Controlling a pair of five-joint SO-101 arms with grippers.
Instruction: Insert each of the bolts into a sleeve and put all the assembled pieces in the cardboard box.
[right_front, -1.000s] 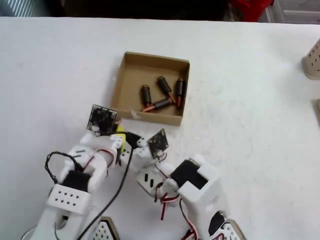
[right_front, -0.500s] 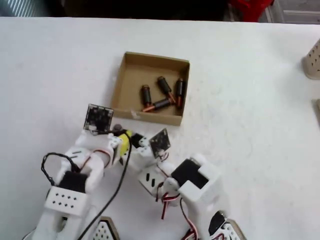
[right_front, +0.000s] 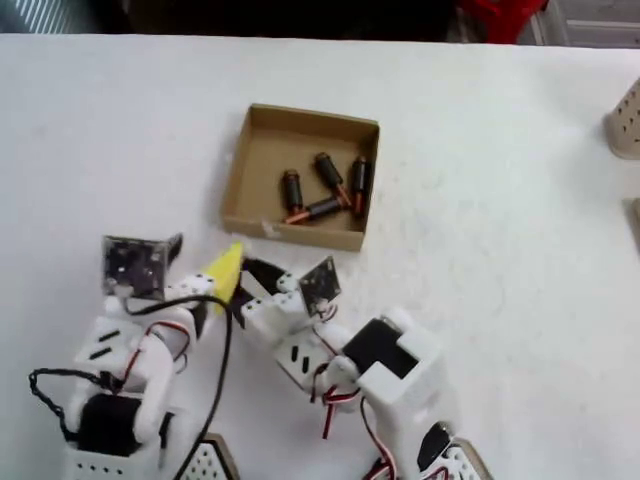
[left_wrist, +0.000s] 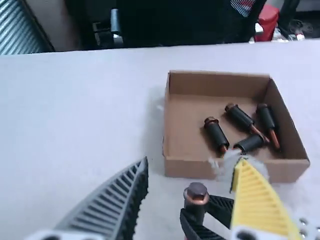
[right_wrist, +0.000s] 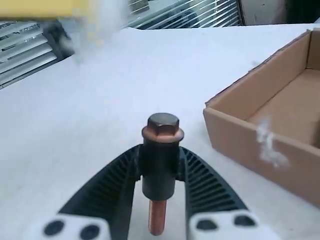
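On the white bench (right_front: 480, 120) the cardboard box (right_front: 238, 185) sat open beyond both arms. Four assembled pieces (right_front: 322, 208) lay on its floor, gathered toward its right side, each dark with a copper end showing. The right gripper (right_wrist: 160, 150) was clamped on a fifth piece just short of the box's near wall. Its black ribbed fingers pressed on both sides of a black sleeve (right_wrist: 159, 172), which was held upright. The bolt (right_wrist: 162, 127) was seated in it, with the flanged hexagonal head resting on top of the sleeve and the copper threaded shank sticking out beneath. This piece was outside the box, with the box's near corner close beside it. The left gripper (left_wrist: 192, 162) stood with its fingers spread apart, one grey and one yellow, holding nothing. In the left wrist view the bolt head in the right gripper's grasp appeared between those two fingers, with a gap on either side. In the high view the yellow finger lay just beside the right gripper's black fingers. A pale perforated object (right_front: 625, 120) stood on the bench off to the right, well apart from the box.
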